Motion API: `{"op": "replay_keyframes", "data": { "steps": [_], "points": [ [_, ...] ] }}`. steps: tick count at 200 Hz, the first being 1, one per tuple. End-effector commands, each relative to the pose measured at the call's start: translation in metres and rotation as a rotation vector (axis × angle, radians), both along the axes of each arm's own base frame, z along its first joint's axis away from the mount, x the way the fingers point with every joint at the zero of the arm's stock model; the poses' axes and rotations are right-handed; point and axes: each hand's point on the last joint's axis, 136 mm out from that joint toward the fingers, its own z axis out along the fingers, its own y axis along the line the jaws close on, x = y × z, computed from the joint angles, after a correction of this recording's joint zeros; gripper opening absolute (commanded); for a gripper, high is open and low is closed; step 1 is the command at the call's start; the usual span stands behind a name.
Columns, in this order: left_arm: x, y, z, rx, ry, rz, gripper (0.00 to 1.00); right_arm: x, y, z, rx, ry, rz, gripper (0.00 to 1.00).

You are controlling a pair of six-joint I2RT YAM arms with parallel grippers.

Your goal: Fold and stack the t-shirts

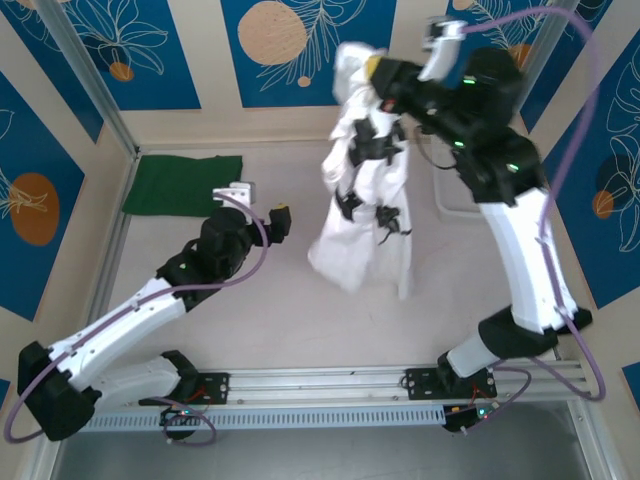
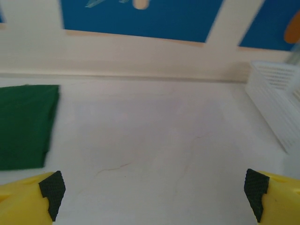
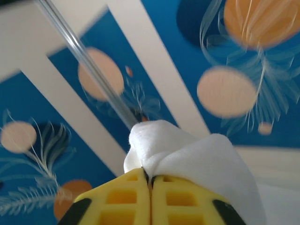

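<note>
Green t-shirt (image 1: 182, 183) lies folded left of the parted left pincer (image 2: 154, 187); white printed t-shirt (image 1: 365, 200) dangles unfolded below the right pincer (image 3: 151, 180) clamping it.

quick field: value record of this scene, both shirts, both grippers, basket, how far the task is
white t-shirt: unfolded, hanging bunched from the right gripper
green t-shirt: folded, lying flat at the far left of the table
right gripper: raised, shut on a top fold of the white t-shirt
left gripper: open, holding nothing, raised well over bare table
basket: white mesh, at the far right of the table
progress: one shirt folded, shirts apart, no stack yet
</note>
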Motion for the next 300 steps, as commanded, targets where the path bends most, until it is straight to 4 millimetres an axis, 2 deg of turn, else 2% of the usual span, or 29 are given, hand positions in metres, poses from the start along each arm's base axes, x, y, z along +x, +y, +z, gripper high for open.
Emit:
{"op": "replay_keyframes", "data": {
  "steps": [1, 6, 11, 16, 24, 32, 45, 57, 63, 64, 66, 71, 74, 78, 80, 82, 84, 87, 112, 122, 140, 161, 191, 221, 234, 243, 267, 296, 300],
  "points": [
    [-0.014, 0.053, -0.006, 0.016, 0.034, 0.239, 1.00, 0.030, 0.047, -0.090, -0.159, 0.207, 0.101, 0.40],
    [-0.016, 0.060, -0.008, 0.017, 0.032, 0.267, 1.00, 0.035, 0.053, -0.110, -0.208, 0.256, 0.106, 0.53],
    [-0.018, 0.066, -0.010, 0.018, 0.030, 0.287, 1.00, 0.045, 0.060, -0.137, -0.269, 0.321, 0.121, 0.59],
    [-0.019, 0.070, -0.012, 0.024, 0.032, 0.302, 1.00, 0.050, 0.062, -0.151, -0.313, 0.366, 0.123, 0.65],
    [-0.021, 0.075, -0.017, 0.038, 0.042, 0.315, 1.00, 0.061, 0.057, -0.180, -0.395, 0.453, 0.083, 0.67],
    [-0.022, 0.078, -0.022, 0.065, 0.062, 0.315, 1.00, 0.068, 0.043, -0.197, -0.447, 0.517, 0.025, 0.67],
    [-0.022, 0.082, -0.031, 0.114, 0.106, 0.309, 1.00, 0.069, 0.019, -0.209, -0.454, 0.609, -0.033, 0.68],
    [-0.019, 0.086, -0.044, 0.146, 0.161, 0.299, 1.00, 0.059, 0.002, -0.213, -0.437, 0.670, -0.053, 0.69],
    [-0.016, 0.086, -0.052, 0.150, 0.199, 0.283, 1.00, 0.053, -0.005, -0.222, -0.443, 0.696, -0.074, 0.69],
    [-0.016, 0.086, -0.054, 0.149, 0.206, 0.279, 1.00, 0.052, -0.007, -0.218, -0.436, 0.682, -0.081, 0.69],
    [-0.015, 0.085, -0.058, 0.145, 0.223, 0.268, 1.00, 0.052, -0.009, -0.227, -0.445, 0.696, -0.093, 0.69],
    [-0.012, 0.083, -0.066, 0.134, 0.260, 0.241, 1.00, 0.047, -0.015, -0.234, -0.441, 0.688, -0.116, 0.70],
    [-0.010, 0.081, -0.071, 0.124, 0.286, 0.220, 1.00, 0.043, -0.019, -0.226, -0.415, 0.651, -0.130, 0.72],
    [-0.008, 0.077, -0.079, 0.109, 0.321, 0.189, 1.00, 0.037, -0.023, -0.233, -0.395, 0.641, -0.140, 0.75],
    [-0.007, 0.075, -0.081, 0.101, 0.334, 0.178, 1.00, 0.034, -0.025, -0.229, -0.374, 0.622, -0.146, 0.84],
    [-0.005, 0.074, -0.085, 0.095, 0.353, 0.169, 1.00, 0.030, -0.027, -0.240, -0.371, 0.635, -0.148, 0.89],
    [-0.004, 0.072, -0.088, 0.088, 0.367, 0.156, 1.00, 0.028, -0.029, -0.238, -0.349, 0.619, -0.152, 0.97],
    [-0.002, 0.069, -0.093, 0.081, 0.391, 0.144, 1.00, 0.023, -0.034, -0.253, -0.341, 0.639, -0.158, 1.00],
    [0.011, 0.033, -0.129, 0.087, 0.545, 0.011, 1.00, -0.019, -0.086, -0.335, -0.262, 0.815, -0.266, 1.00],
    [0.015, 0.025, -0.143, 0.083, 0.591, -0.003, 1.00, -0.040, -0.097, -0.371, -0.257, 0.912, -0.263, 0.96],
    [0.024, 0.025, -0.169, 0.049, 0.652, 0.054, 1.00, -0.075, -0.113, -0.425, -0.264, 1.072, -0.263, 0.89],
    [0.028, 0.028, -0.196, -0.038, 0.716, 0.134, 0.99, -0.109, -0.122, -0.466, -0.264, 1.165, -0.254, 0.83],
    [0.027, 0.034, -0.222, -0.141, 0.759, 0.227, 0.95, -0.131, -0.123, -0.496, -0.234, 1.216, -0.242, 0.79],
    [0.034, 0.030, -0.238, -0.234, 0.794, 0.240, 0.73, -0.132, -0.108, -0.507, -0.196, 1.266, -0.171, 0.71],
    [0.036, 0.032, -0.249, -0.278, 0.821, 0.262, 0.65, -0.132, -0.103, -0.512, -0.203, 1.282, -0.159, 0.60],
    [0.039, 0.031, -0.254, -0.326, 0.823, 0.265, 0.58, -0.132, -0.100, -0.515, -0.209, 1.289, -0.148, 0.45],
    [0.047, 0.034, -0.257, -0.358, 0.813, 0.289, 0.48, -0.132, -0.094, -0.519, -0.206, 1.302, -0.127, 0.29],
    [0.056, 0.030, -0.251, -0.356, 0.796, 0.260, 0.01, -0.131, -0.087, -0.520, -0.199, 1.307, -0.101, 0.06],
    [0.056, 0.031, -0.248, -0.350, 0.789, 0.257, 0.00, -0.130, -0.087, -0.519, -0.197, 1.303, -0.100, 0.04]
  ]
}}
